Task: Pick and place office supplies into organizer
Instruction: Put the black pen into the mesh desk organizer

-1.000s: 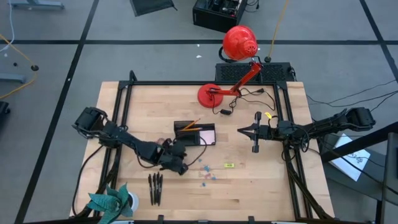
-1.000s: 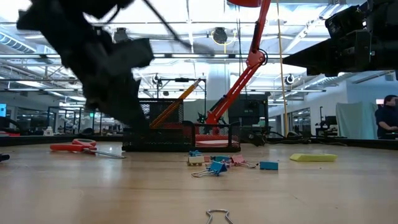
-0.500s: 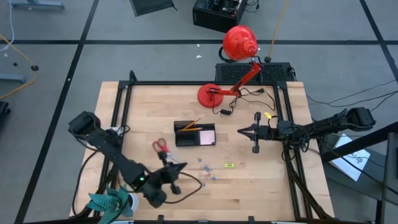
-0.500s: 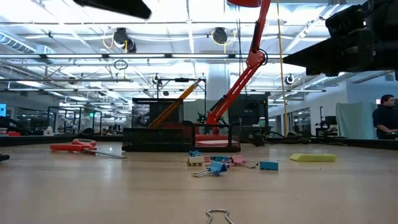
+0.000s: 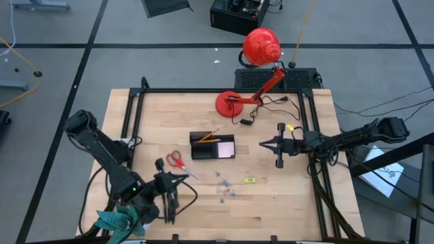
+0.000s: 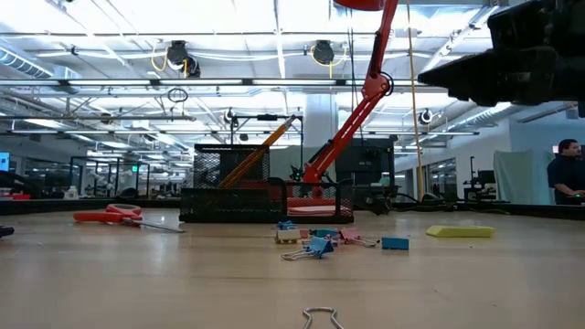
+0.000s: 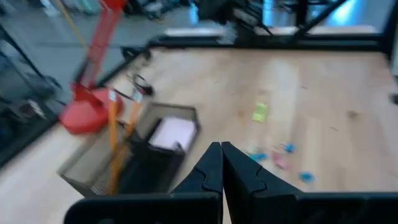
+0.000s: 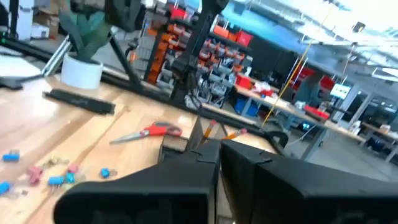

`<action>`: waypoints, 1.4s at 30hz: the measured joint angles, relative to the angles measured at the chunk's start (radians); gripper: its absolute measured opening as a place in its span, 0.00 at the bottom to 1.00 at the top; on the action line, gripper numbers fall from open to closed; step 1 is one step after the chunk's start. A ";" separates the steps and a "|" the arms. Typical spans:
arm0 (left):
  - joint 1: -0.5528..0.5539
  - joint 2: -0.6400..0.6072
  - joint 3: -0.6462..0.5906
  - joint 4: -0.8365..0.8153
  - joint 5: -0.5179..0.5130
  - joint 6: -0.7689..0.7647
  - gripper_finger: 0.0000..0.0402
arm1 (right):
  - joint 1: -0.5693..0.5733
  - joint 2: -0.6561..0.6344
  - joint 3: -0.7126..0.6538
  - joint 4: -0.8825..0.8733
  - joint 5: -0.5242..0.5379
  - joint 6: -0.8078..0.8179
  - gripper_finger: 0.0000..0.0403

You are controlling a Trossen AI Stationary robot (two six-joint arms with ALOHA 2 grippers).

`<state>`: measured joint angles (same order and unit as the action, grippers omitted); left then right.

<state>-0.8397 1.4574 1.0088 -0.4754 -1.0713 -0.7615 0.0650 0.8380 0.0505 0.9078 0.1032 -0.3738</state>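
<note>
- Already in organizer (image 5: 213, 146), mid-table: pencil (image 5: 207, 136), notepad (image 5: 224, 147).
- Left out: scissors (image 5: 175, 159) just beside it; clips (image 5: 224, 188) toward front edge; pens (image 5: 167, 205) near front-left corner.
- Left gripper (image 5: 182, 178) closed, empty, above pens.
- Right gripper (image 5: 264, 143) closed, empty, toward right edge.

Bare board between organizer (image 5: 213, 146) and pens (image 5: 169, 203); scissors (image 5: 178, 161) lie there
</note>
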 joint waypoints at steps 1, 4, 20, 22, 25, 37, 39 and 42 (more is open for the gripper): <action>-0.006 0.000 0.000 -0.001 0.016 -0.026 0.00 | 0.000 0.000 0.000 0.011 0.000 0.000 0.02; -0.017 0.000 0.000 -0.002 0.054 -0.121 0.00 | 0.000 0.000 0.000 0.040 0.000 0.038 0.02; -0.037 -0.024 0.233 -0.333 0.044 0.157 0.00 | 0.000 0.000 0.000 0.039 -0.002 0.183 0.02; -0.013 -0.071 0.241 -0.333 0.039 0.300 0.00 | 0.000 0.000 0.000 0.037 -0.003 0.183 0.02; 0.041 -0.179 0.231 -0.330 0.031 0.435 0.00 | 0.000 0.000 0.000 0.039 -0.003 0.178 0.02; 0.068 -0.763 -0.154 0.330 0.257 1.110 0.00 | 0.000 0.000 0.000 0.045 -0.003 0.150 0.02; 0.056 -0.823 -0.218 0.345 0.215 1.097 0.00 | 0.000 0.000 0.000 0.036 -0.003 0.151 0.02; 0.048 -0.842 -0.305 0.354 0.207 1.067 0.00 | 0.000 0.000 0.000 0.009 -0.003 0.152 0.02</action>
<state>-0.7916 0.6157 0.7043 -0.1218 -0.8646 0.3058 0.0654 0.8379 0.0506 0.9171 0.1002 -0.2222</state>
